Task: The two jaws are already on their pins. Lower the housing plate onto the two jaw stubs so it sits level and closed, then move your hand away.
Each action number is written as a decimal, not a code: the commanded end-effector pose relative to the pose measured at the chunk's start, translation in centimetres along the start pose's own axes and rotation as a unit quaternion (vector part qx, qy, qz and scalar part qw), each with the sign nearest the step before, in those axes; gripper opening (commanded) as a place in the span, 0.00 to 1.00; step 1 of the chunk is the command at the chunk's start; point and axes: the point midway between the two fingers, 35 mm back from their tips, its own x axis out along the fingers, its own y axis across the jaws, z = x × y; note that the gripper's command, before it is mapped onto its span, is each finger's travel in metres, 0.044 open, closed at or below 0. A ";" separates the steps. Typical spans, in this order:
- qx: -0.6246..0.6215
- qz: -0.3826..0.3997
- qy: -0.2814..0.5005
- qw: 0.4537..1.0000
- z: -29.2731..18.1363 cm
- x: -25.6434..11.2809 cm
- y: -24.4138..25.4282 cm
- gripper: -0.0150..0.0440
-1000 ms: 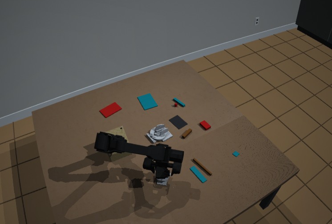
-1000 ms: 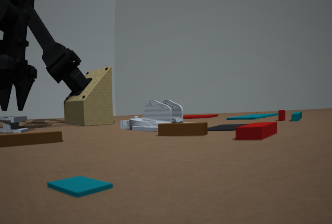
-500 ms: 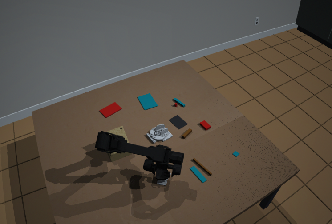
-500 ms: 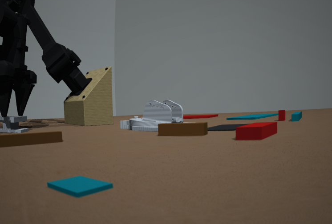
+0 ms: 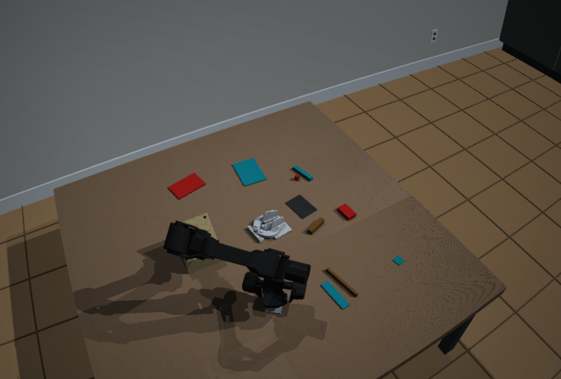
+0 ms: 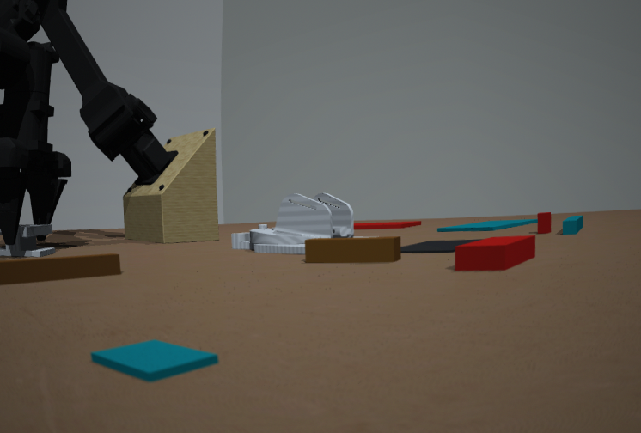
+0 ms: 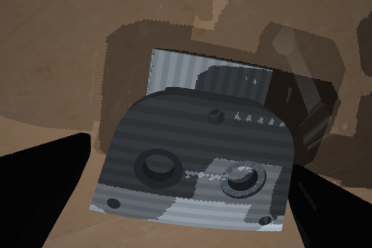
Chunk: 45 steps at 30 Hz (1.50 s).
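The grey housing plate (image 5: 273, 310) (image 6: 40, 228) (image 7: 165, 135) lies level on a small grey stand (image 6: 39, 252) (image 7: 170, 70). Two round sockets and several small holes show on its top in the wrist view. My gripper (image 6: 24, 240) (image 7: 193, 161) is open, pointing down, with one finger on either side of the plate at about its height and nothing clamped. In the top view the arm hides most of the plate and the fingers. The grey base (image 5: 260, 232) (image 6: 277, 241) carries two upright jaws (image 5: 276, 220) (image 6: 303, 216), standing side by side. Their pins and stubs are too small to tell.
A wooden wedge (image 6: 190, 213) bears the arm. A brown bar (image 5: 316, 225) (image 6: 352, 249) lies beside the jaw base, with a black sheet (image 5: 301, 206) and a red block (image 5: 346, 210) (image 6: 491, 253) beyond. A long brown strip (image 5: 341, 281) and a teal strip (image 5: 335, 295) lie beside the gripper.
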 end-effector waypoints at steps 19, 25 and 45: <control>-0.005 -0.004 0.002 1.000 -0.2 0.4 -0.1 1.00; -0.005 -0.004 0.002 1.000 -0.2 0.4 -0.1 1.00; -0.002 -0.003 0.000 1.000 -0.1 0.3 -0.1 0.85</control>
